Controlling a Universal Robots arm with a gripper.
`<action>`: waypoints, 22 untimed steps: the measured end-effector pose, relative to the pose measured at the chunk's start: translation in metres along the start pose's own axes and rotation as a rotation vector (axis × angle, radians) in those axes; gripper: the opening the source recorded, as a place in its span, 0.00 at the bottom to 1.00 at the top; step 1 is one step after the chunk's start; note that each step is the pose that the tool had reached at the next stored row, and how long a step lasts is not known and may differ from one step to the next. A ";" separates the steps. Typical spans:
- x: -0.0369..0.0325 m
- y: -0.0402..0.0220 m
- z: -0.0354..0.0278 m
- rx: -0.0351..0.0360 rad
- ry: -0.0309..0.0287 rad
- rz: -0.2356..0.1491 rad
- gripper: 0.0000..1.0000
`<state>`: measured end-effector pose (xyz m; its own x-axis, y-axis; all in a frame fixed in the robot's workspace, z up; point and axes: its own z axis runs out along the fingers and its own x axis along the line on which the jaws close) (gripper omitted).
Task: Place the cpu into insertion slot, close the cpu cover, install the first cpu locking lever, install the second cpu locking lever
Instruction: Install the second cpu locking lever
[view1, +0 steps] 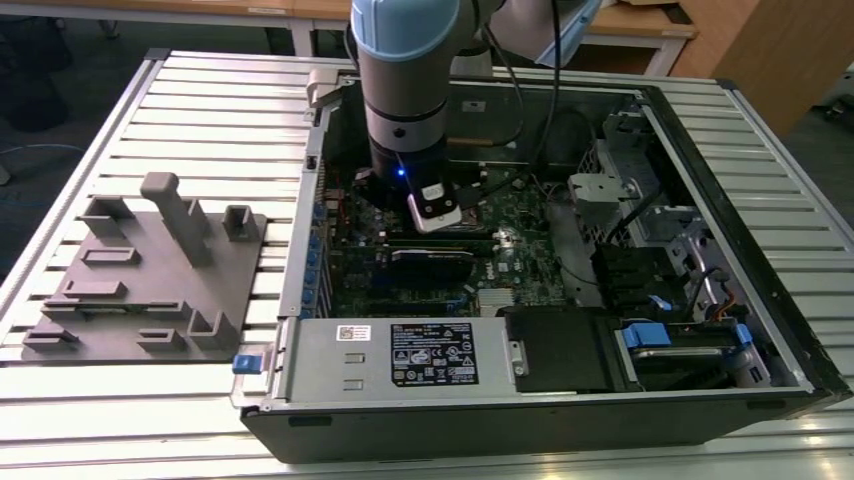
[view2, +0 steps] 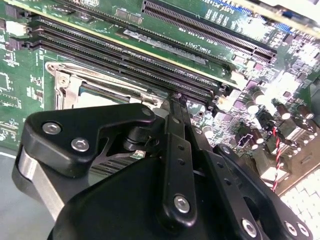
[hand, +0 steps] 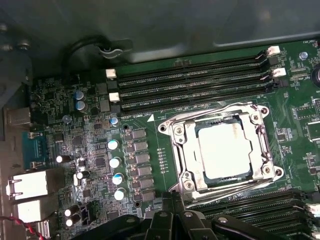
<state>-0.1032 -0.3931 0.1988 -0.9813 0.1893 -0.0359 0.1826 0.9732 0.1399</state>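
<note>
Cpu (hand: 223, 150) sits in the insertion slot (hand: 186, 159) on the green motherboard (hand: 150, 150), its silver top showing through the window of the cpu cover (hand: 220, 116), which lies flat over it. Just beside the socket hangs the hand (view2: 176, 102), its black fingers (view2: 176, 150) pressed together with nothing between them, above the long memory slots (hand: 195, 80).

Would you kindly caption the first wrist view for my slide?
The cpu sits in the insertion slot under the closed cpu cover, with the pincer beside it.
</note>
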 end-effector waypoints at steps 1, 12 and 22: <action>0.0000 0.0000 -0.0001 0.0004 0.0000 0.000 0.11; 0.0001 -0.0002 0.0010 -0.0023 0.0000 0.000 0.11; 0.0000 0.0005 -0.0026 -0.0027 -0.0001 0.000 0.11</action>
<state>-0.1033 -0.3930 0.2015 -0.9813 0.1893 -0.0360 0.1825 0.9728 0.1426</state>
